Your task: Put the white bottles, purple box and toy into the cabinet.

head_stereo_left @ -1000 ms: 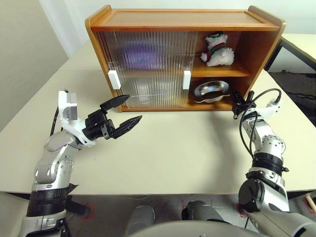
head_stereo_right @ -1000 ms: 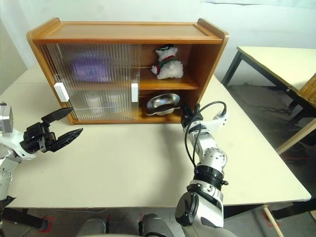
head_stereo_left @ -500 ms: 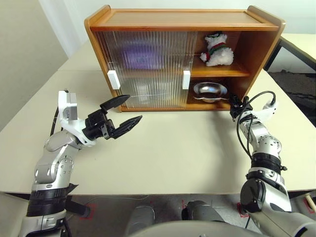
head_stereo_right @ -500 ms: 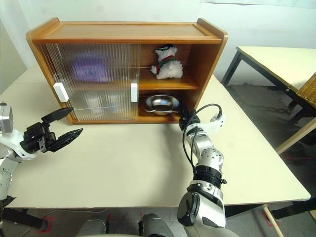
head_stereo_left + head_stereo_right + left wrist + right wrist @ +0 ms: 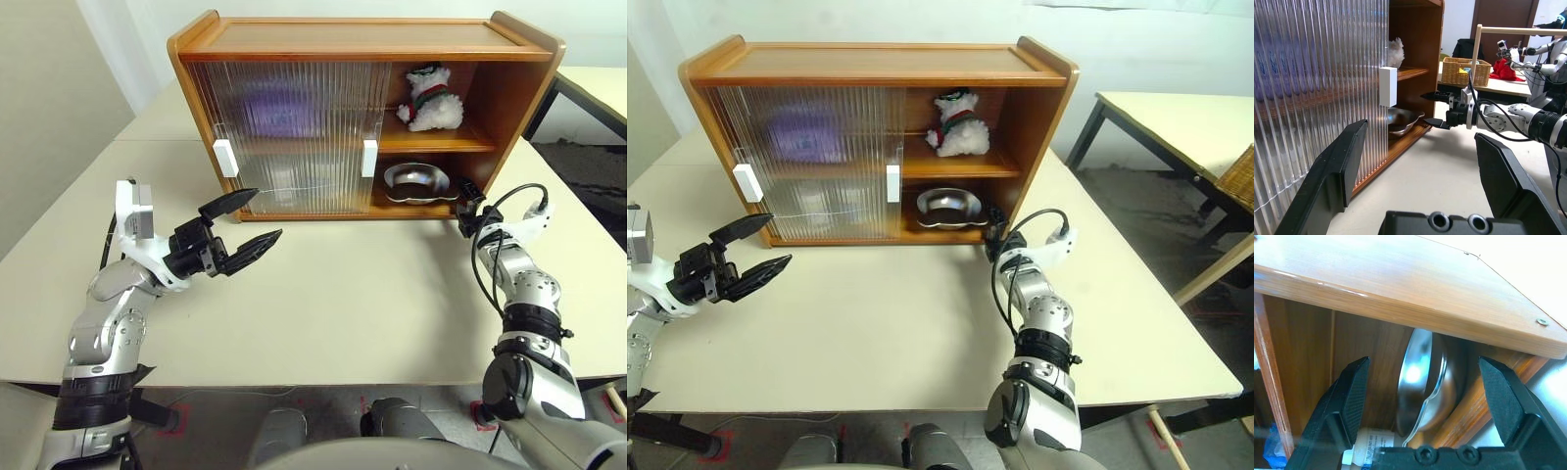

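The brown cabinet stands at the back of the table, its ribbed sliding doors covering the left part. The toy sits on the upper shelf in the uncovered right side. Behind the doors on that same shelf the purple box shows as a blur. In the right wrist view a white bottle with a label stands on the lower shelf beside the steel bowl. My right gripper is open at the mouth of the lower right compartment, holding nothing. My left gripper hovers open over the table, left of the doors.
A shiny steel bowl rests on the lower right shelf, just in front of my right fingers. White door handles stick out from the doors. Another table and a wicker basket stand off to the right.
My right gripper moved in, open, toward the steel bowl, which is still on the lower shelf. The left arm has not moved.
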Controlling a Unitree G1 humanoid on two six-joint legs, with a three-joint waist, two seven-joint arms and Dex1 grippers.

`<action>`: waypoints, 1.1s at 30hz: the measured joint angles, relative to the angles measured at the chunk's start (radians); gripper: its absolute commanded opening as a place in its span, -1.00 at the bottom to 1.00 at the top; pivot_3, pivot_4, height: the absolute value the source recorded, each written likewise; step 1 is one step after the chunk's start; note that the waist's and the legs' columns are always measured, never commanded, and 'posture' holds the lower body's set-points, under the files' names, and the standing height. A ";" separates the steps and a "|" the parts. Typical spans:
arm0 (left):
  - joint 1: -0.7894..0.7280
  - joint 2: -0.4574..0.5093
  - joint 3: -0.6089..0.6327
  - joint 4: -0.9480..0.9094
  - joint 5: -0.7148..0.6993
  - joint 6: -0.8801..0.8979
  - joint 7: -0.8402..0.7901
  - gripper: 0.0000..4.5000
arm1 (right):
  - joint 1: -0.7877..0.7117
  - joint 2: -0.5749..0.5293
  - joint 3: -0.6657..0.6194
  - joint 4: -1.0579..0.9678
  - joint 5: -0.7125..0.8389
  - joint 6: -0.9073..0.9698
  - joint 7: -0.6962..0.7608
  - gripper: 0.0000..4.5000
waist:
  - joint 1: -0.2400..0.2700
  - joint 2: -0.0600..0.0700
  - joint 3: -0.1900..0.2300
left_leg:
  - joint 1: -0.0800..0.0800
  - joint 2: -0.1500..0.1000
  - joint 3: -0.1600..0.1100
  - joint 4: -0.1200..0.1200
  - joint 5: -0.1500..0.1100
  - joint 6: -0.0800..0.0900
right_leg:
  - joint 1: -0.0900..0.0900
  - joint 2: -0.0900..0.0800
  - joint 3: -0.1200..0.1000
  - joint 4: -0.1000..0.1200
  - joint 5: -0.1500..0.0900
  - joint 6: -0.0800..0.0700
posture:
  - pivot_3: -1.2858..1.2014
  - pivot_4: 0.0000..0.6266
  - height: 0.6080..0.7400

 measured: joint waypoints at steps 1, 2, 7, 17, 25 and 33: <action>0.000 0.000 0.000 0.000 0.000 0.000 0.000 1.00 | -0.003 0.003 0.000 0.001 0.000 0.000 0.001 0.99 | 0.000 0.000 0.000 | 0.000 0.000 0.000 0.000 0.000 0.000 | 0.000 0.000 0.000 0.000 0.000 0.000 | 0.04 -1.00 1.00; 0.000 -0.001 0.000 0.000 0.000 0.000 0.001 1.00 | -0.010 0.007 0.000 0.002 0.000 0.000 0.002 0.99 | 0.000 0.000 0.000 | 0.000 0.000 0.000 0.000 0.000 0.000 | 0.000 0.000 0.000 0.000 0.000 0.000 | 0.04 -1.00 1.00; 0.000 -0.001 -0.001 0.000 0.000 0.000 0.006 1.00 | -0.039 0.011 0.002 0.003 0.004 0.021 0.014 0.99 | 0.000 0.000 0.000 | 0.000 0.000 0.000 0.000 0.000 0.000 | 0.000 0.000 0.000 0.000 0.000 0.000 | 0.04 -1.00 1.00; 0.000 -0.008 -0.003 0.000 0.000 0.000 0.009 1.00 | -0.071 0.018 0.008 0.055 -0.004 0.031 0.035 0.99 | 0.001 0.000 0.000 | 0.000 0.000 0.000 0.000 0.000 0.000 | 0.000 0.000 0.000 0.000 0.002 -0.003 | 0.04 -1.00 1.00; 0.003 -0.014 -0.004 -0.002 0.000 0.000 0.012 1.00 | -0.120 0.018 0.015 0.153 -0.034 -0.018 0.068 0.99 | 0.001 0.000 0.000 | 0.000 0.000 0.000 0.000 0.000 0.000 | 0.000 0.000 0.000 0.000 0.004 -0.007 | 0.05 -1.00 1.00; 0.003 -0.015 -0.004 -0.004 0.000 0.000 0.017 1.00 | -0.139 0.004 0.016 0.176 -0.047 -0.023 0.089 0.99 | 0.004 0.000 0.000 | 0.000 0.000 0.000 0.000 0.000 0.000 | 0.000 0.000 0.000 0.000 0.005 -0.010 | 0.05 -1.00 1.00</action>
